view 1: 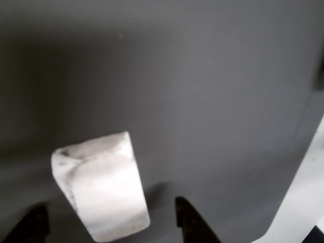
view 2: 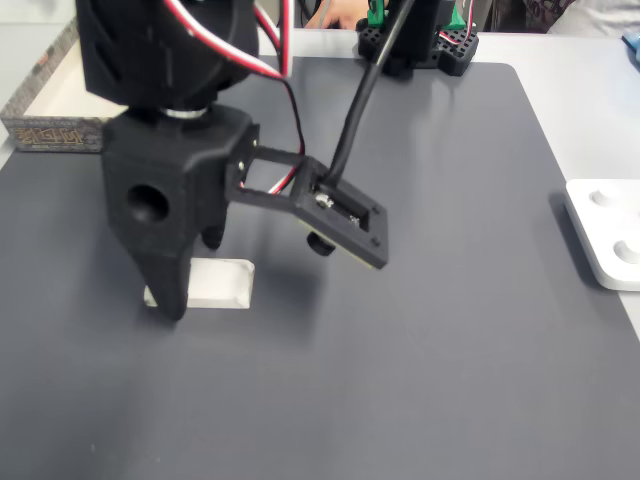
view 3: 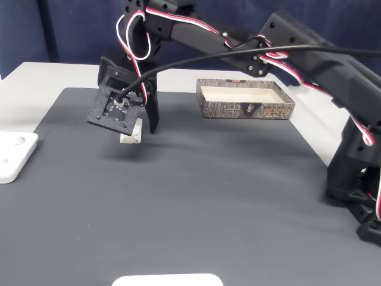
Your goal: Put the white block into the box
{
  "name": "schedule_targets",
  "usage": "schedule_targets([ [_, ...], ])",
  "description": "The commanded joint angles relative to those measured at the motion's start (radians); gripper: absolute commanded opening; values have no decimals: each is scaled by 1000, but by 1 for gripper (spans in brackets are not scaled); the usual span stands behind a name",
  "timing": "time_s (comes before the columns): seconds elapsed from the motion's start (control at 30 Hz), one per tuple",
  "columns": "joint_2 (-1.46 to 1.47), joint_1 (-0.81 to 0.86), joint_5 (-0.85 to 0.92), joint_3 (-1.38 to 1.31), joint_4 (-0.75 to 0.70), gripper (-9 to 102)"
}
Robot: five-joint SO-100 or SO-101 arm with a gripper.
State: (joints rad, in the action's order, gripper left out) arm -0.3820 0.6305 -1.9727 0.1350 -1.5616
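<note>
Pre-grasp step — the black two-finger end effector is spread wide with nothing in it yet; in the other view its two dark fingertips sit low at the frame's bottom edge, either side of the small chunky white block with grey smudges, which lies on the dark grey mat of the table. The block looks skewed against the finger line and closer to the left tip than the right, so my read is the next move calls for a small centring correction, maybe a touch more descent, then closing on the block's sides before any lift. In a fixed view the end effector points straight down, one black finger planted at the block's near-left end and the other behind it; whether either tip touches the mat I cannot tell. The camera bracket hangs off the wrist to the right on its cable. In the other fixed view the arm reaches far out from its base at the right, long links nearly horizontal, wrist folded down over the block. Further back — the shallow rectangular box with cream interior and brick-patterned rim sits well apart from the block, empty, so a lift-and-carry across the mat remains.
</note>
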Motion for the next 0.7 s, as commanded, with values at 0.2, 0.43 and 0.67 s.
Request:
schedule_targets([
  [0.2,-5,-2,3,-71,8,35],
  [0.43,8,-2,2,-84,8,34],
  [0.67,8,-5,0,-87,8,32],
])
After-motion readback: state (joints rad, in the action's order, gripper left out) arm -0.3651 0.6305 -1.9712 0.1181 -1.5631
